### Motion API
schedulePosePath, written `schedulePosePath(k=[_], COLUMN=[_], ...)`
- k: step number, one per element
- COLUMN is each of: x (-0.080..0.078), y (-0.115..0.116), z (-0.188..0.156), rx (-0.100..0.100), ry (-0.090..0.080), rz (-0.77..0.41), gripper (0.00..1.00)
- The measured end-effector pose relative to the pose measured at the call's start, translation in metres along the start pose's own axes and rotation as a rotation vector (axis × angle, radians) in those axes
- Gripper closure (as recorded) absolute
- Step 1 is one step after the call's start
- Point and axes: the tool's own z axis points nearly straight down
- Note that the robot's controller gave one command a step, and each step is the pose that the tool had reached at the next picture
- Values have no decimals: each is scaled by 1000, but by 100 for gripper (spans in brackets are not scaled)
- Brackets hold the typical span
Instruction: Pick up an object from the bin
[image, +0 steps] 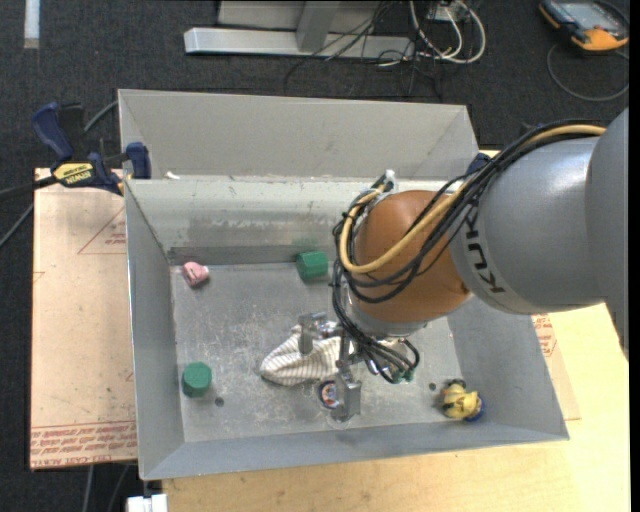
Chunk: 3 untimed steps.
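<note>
My gripper (332, 362) hangs low over the front middle of the bin, open, one fingertip (316, 326) toward the back and the other (347, 400) toward the front. A crumpled white cloth with dark stripes (288, 363) lies on the floor there, its right end between the two fingers. A small round purple and red thing (328, 393) sits just left of the front fingertip.
A green cube (312, 265) rests near the back wall, a pink piece (195, 273) at the back left, and a green cylinder (197, 378) at the front left. A yellow and blue toy (460, 401) lies front right. The arm's orange cover and cables hang over the bin's right half.
</note>
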Motion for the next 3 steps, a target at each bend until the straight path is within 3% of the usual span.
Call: schedulePosePath(k=[1, 2, 3], x=[-11, -11, -11], y=[-3, -3, -3], z=[33, 33, 33], rx=[-1, -1, -1], ry=[2, 2, 2], rz=[-174, -174, -174], gripper=[100, 0, 0])
